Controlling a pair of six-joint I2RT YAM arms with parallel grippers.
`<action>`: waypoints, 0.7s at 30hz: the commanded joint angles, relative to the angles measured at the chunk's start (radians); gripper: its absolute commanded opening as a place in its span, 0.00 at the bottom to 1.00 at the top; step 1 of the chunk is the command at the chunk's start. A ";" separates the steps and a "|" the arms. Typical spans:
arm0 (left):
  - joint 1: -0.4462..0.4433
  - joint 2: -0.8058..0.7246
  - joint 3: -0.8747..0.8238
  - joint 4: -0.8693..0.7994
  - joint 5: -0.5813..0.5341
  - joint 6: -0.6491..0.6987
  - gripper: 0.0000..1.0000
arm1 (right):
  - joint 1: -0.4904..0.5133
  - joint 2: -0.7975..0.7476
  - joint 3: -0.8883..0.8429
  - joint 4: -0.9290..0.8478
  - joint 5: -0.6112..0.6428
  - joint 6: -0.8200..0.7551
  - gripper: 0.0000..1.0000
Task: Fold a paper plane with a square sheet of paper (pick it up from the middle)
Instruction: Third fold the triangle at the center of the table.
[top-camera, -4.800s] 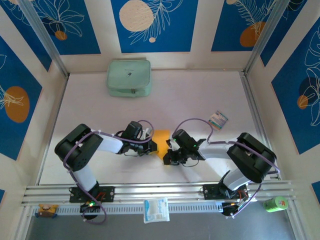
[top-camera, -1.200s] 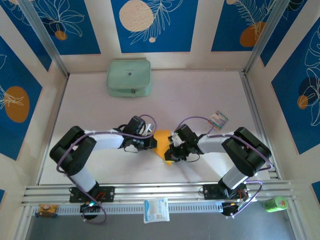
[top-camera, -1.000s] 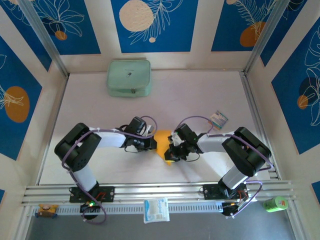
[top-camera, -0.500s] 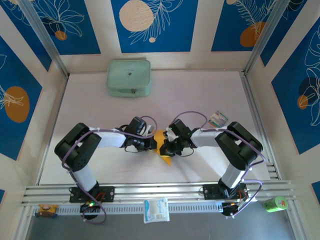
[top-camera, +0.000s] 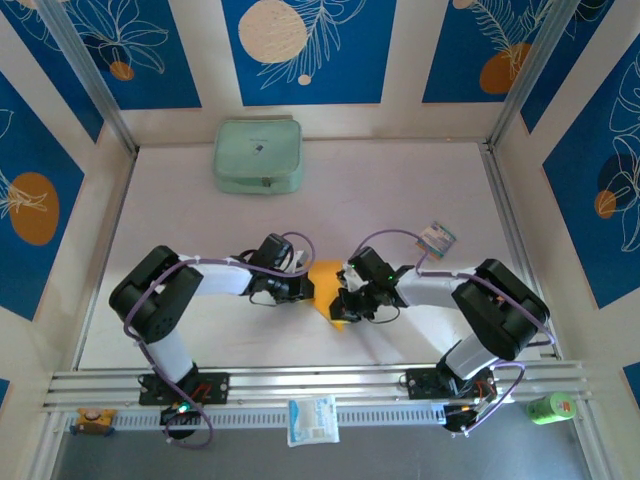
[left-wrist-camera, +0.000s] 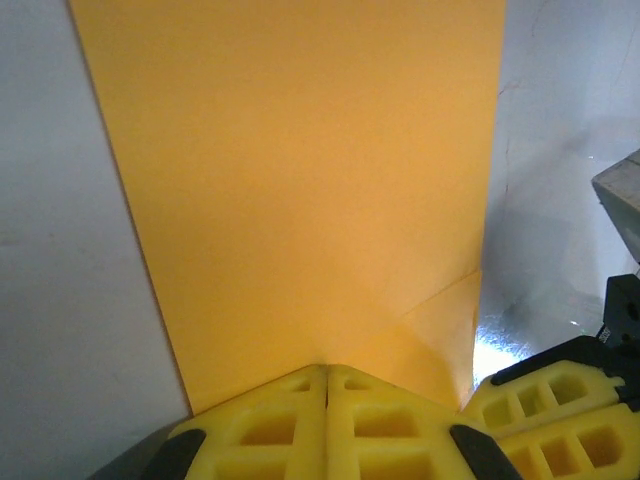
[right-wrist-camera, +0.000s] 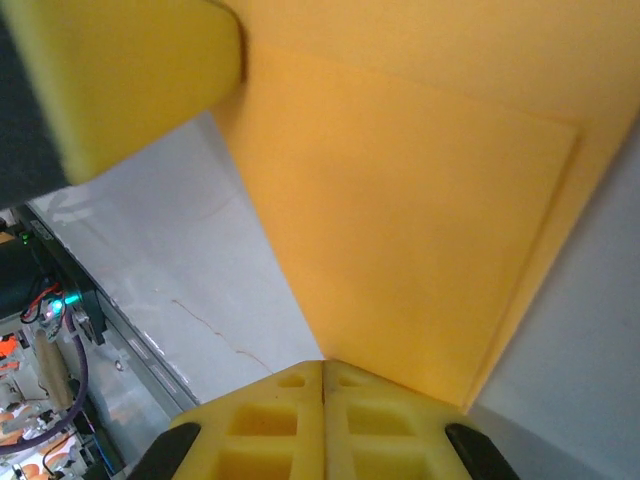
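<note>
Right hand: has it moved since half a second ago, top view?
Yes. The right hand has shifted right, back toward the card.

White table (top-camera: 380, 190) holds green pouch (top-camera: 258, 155), striped card (top-camera: 436, 238), orange paper (top-camera: 325, 278).
</note>
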 joint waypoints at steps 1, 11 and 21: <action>0.005 0.041 -0.013 -0.075 -0.048 0.015 0.00 | 0.011 0.032 0.078 0.003 -0.006 0.009 0.07; 0.006 0.040 -0.011 -0.086 -0.056 0.017 0.00 | 0.024 0.119 0.059 0.028 -0.013 0.009 0.07; 0.011 0.042 -0.014 -0.088 -0.053 0.022 0.00 | 0.007 -0.027 -0.099 0.013 -0.012 0.019 0.07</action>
